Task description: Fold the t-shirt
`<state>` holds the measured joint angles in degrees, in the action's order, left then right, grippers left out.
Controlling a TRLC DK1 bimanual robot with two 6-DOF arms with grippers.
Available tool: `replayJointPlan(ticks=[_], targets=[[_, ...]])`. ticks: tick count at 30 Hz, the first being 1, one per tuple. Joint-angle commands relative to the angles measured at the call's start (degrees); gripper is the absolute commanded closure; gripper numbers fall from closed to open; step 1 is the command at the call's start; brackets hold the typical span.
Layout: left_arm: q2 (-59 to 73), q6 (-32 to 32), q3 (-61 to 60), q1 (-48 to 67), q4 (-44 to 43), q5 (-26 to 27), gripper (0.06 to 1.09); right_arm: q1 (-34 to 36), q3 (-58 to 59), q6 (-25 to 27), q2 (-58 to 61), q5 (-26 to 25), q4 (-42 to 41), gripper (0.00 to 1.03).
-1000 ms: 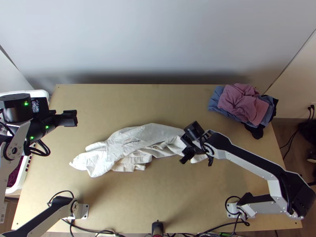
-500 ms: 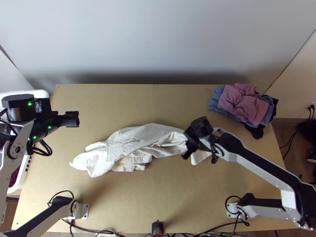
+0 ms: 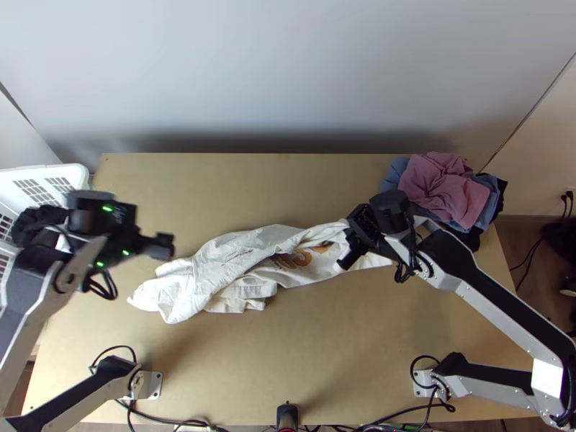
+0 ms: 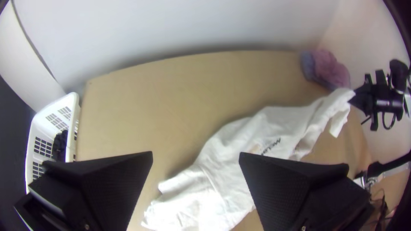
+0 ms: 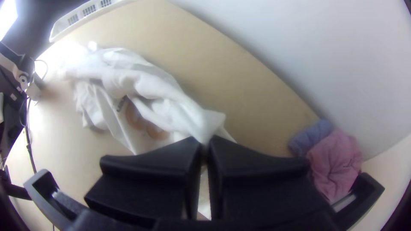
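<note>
little of the folding seems done. the white shirt (image 3: 209,268) is strewn in loose creases across the middle of the table (image 3: 237,180), and no neat fold can be made out. its one end is held up, clamped between the right gripper's (image 5: 205,142) fingers; the left gripper's (image 4: 195,157) are parted, with nothing gripped. the spreading, squaring and all the folds are probably left to be made.

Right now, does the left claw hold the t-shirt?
No, the left claw is open, its fingers wide apart, and the white t-shirt lies beyond them.
</note>
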<state>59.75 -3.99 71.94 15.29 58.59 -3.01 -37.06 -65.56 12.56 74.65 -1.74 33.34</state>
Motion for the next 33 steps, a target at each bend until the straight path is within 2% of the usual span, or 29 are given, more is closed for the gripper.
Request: replayJointPlan(ticks=[1,7,11,17,23,33], targets=[[1.34,2.49,-6.46,8.88,2.76,1.86,0.1,0.58,-0.45,0.36,-0.3,-0.2,0.23,1.0],[1.69,10.05,-10.24,12.05,4.69,1.16,0.1,1.2,-1.06,0.19,0.41,-0.2,0.23,1.0],[1.16,14.71,-14.02,17.76,6.8,-1.56,0.1,1.9,-1.06,0.1,0.93,-0.2,0.23,1.0],[2.3,16.56,-16.48,22.86,7.68,-2.44,0.1,1.9,-1.5,-0.34,1.64,-0.2,0.23,1.0],[4.33,19.46,-19.65,24.61,5.31,-8.51,0.1,2.17,-1.41,-0.69,1.64,-0.2,0.32,1.0],[6.79,19.46,-22.46,26.2,1.18,-8.77,0.1,2.25,-1.5,-0.96,1.72,-0.2,0.32,1.0]])
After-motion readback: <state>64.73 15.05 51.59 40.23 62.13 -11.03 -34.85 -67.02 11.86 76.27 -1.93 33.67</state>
